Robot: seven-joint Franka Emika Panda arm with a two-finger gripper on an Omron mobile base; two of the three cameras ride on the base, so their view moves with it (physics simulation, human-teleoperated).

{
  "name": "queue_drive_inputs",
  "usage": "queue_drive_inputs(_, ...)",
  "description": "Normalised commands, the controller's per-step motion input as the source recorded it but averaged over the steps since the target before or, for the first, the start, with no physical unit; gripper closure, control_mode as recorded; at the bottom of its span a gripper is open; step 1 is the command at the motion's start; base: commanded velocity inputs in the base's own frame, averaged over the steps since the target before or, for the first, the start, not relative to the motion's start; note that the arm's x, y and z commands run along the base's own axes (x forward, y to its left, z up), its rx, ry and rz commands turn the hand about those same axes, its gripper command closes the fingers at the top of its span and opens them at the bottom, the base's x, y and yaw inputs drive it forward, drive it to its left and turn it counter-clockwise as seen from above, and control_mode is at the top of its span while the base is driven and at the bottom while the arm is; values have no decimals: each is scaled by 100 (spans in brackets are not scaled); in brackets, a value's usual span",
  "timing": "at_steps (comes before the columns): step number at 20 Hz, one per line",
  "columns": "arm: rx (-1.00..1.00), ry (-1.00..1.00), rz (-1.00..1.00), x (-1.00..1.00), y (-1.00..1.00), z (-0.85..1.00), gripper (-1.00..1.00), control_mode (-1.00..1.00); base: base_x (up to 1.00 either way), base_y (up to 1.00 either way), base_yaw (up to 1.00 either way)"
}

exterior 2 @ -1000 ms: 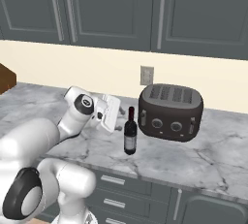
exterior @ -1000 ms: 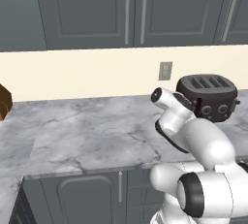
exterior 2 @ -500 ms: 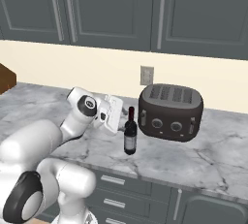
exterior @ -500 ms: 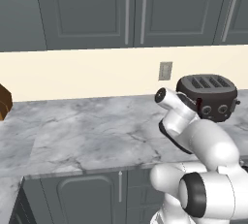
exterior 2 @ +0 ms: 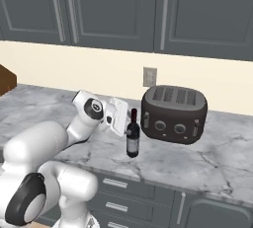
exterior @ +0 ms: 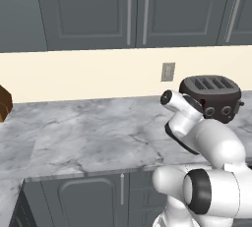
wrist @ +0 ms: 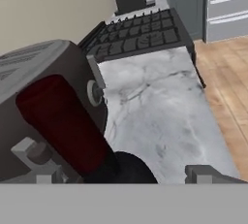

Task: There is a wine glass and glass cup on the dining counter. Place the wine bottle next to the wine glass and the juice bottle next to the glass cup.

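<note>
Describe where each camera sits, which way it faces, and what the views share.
Left base view: behind the arm's left, facing the marble counter and toaster; arm at lower right.
Right base view: behind its right, facing the wine bottle; arm at lower left.
Hand view: on the hand, along the gripper; bottle neck between the fingertips.
All three share the toaster.

Stood before a grey-white veined marble wall counter (exterior: 88, 140) over dark grey base cabinets (exterior 2: 148, 205) with slim metal handles. Ran behind it a cream backsplash wall (exterior: 83, 76) carrying a grey outlet plate (exterior 2: 149, 76). Hung above, dark grey upper cabinets (exterior 2: 113, 10) with long vertical bar handles. Sat on the marble near the outlet a dark four-slot toaster (exterior 2: 174, 114). Showed at the far left edge a brown wooden block (exterior: 4, 104). Lay beyond, in the hand view, a black stovetop (wrist: 138, 31) and light wood floor (wrist: 227, 87).
</note>
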Motion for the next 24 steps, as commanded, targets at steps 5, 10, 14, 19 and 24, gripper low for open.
queue_drive_inputs(5, 0, 1, 2, 15, -4, -7, -100, -100, 0, 0, 0)
queue_drive_inputs(10, 7, 12, 5, 11, -5, -15, -100, -100, 0, 0, 0)
queue_drive_inputs(14, 5, 11, 6, 1, 0, -16, -100, -100, 0, 0, 0)
queue_drive_inputs(19, 1, 4, 7, -4, 0, -14, -100, -100, 0, 0, 0)
queue_drive_inputs(24, 1, 9, 7, -2, 0, -14, 100, -100, 0, 0, 0)
